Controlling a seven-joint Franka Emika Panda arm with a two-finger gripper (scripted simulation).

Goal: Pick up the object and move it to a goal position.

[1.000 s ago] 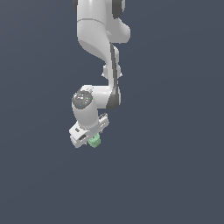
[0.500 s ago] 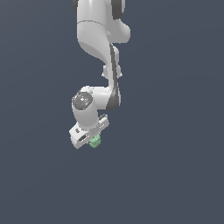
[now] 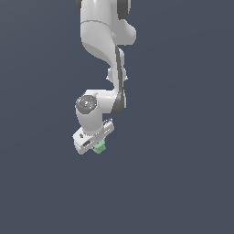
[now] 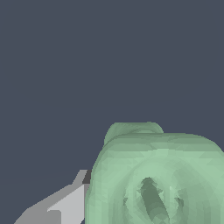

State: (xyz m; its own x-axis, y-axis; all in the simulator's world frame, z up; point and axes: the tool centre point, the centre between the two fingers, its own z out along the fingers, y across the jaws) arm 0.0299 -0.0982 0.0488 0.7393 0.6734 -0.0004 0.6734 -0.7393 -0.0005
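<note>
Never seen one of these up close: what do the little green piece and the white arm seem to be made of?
It is a simulator render, so only looks. The green piece seems matte plastic: flat colour, faceted rings, no glints. The arm looks like smooth white plastic, softly shaded, with a duller grey pincer finger.

no readable text, labels, or numbers

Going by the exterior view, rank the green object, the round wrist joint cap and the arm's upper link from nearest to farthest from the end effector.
1. Green object: right at the end effector, under the hand.
2. Round wrist joint cap: just above the hand.
3. Upper link: at the picture's top.
</note>
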